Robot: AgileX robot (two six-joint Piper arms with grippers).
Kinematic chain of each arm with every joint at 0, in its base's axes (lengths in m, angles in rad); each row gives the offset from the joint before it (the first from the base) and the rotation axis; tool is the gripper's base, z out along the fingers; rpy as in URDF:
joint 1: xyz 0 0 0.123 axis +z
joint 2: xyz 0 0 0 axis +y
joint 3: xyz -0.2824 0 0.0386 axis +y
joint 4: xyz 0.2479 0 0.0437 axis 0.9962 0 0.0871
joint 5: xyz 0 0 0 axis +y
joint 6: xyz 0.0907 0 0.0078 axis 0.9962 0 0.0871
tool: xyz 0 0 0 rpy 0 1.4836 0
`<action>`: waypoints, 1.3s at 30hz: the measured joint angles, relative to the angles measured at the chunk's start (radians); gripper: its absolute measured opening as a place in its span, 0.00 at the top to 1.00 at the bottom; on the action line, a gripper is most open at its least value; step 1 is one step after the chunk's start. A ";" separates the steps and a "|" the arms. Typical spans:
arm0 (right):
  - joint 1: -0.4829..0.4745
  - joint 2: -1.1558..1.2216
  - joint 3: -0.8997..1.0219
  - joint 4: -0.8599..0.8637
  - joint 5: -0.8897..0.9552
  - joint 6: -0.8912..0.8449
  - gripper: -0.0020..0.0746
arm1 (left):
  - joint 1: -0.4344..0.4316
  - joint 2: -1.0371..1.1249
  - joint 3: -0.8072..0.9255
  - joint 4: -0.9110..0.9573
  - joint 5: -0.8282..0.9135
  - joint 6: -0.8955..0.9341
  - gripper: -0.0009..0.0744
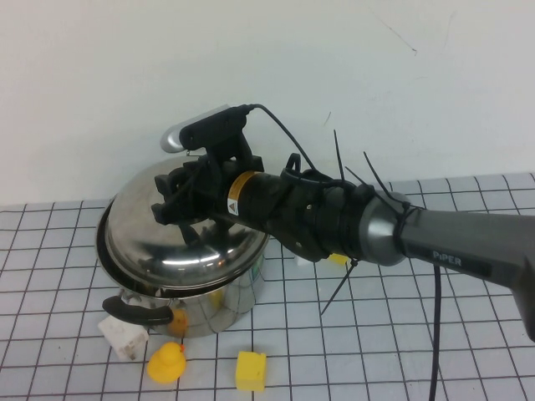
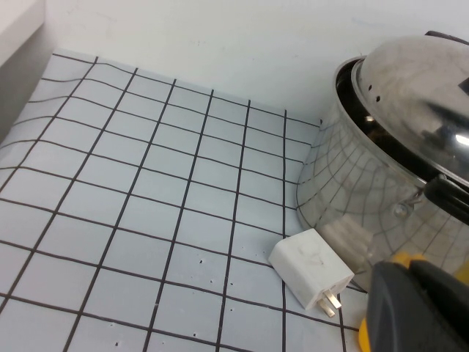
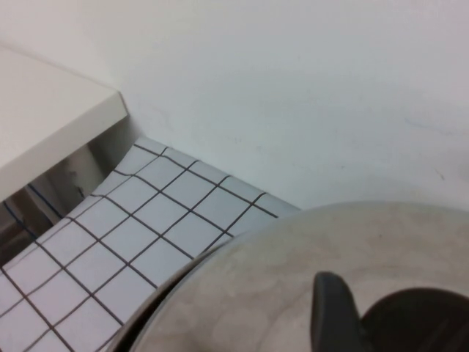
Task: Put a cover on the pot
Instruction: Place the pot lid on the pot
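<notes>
The steel pot (image 1: 227, 302) with black side handles (image 1: 138, 312) stands at the left of the grid mat. The domed steel lid (image 1: 171, 255) lies tilted over its mouth, with a gap at the rim in the left wrist view (image 2: 350, 81). My right gripper (image 1: 180, 207) reaches in from the right and is shut on the lid's black knob (image 3: 421, 323), one finger (image 3: 333, 315) showing beside it. My left gripper (image 2: 407, 270) is shut and empty, raised beside the pot (image 2: 366, 213), near a white plug (image 2: 311, 277).
A yellow duck (image 1: 167, 365), a yellow block (image 1: 251, 370) and the white plug (image 1: 124, 336) lie in front of the pot. Another small yellow piece (image 1: 338, 259) sits under the right arm. A white wall closes the back; a white shelf (image 3: 44, 125) stands at the far left.
</notes>
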 joint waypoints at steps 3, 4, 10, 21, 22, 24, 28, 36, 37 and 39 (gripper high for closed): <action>0.004 0.002 0.000 0.000 0.000 -0.014 0.53 | 0.000 0.000 0.000 0.000 0.000 0.000 0.99; 0.006 0.005 -0.002 0.000 0.000 -0.016 0.53 | 0.000 0.000 0.000 0.000 0.000 0.000 0.99; 0.014 0.009 -0.010 0.000 -0.004 -0.018 0.53 | 0.000 0.000 0.000 0.000 0.000 0.000 0.99; 0.020 0.009 -0.010 0.000 0.011 -0.021 0.53 | 0.000 0.000 0.000 0.000 0.000 0.000 0.99; 0.020 0.009 -0.010 0.000 0.015 -0.021 0.53 | 0.000 0.000 0.000 0.000 0.000 0.000 0.99; 0.020 0.009 -0.010 0.000 0.022 -0.021 0.53 | 0.000 0.000 0.000 0.000 0.000 0.000 0.99; 0.020 0.009 -0.010 0.000 0.031 -0.021 0.53 | 0.000 0.000 0.000 0.000 0.000 0.000 0.99; 0.020 0.002 -0.015 0.000 0.036 -0.021 0.38 | 0.000 0.000 0.000 0.000 0.000 0.004 0.99; 0.020 -0.011 -0.015 -0.004 0.051 -0.021 0.38 | 0.000 0.000 0.000 0.000 0.000 0.004 0.99; 0.020 -0.053 -0.011 -0.028 0.079 -0.021 0.40 | 0.000 0.000 0.000 0.000 0.000 0.004 0.99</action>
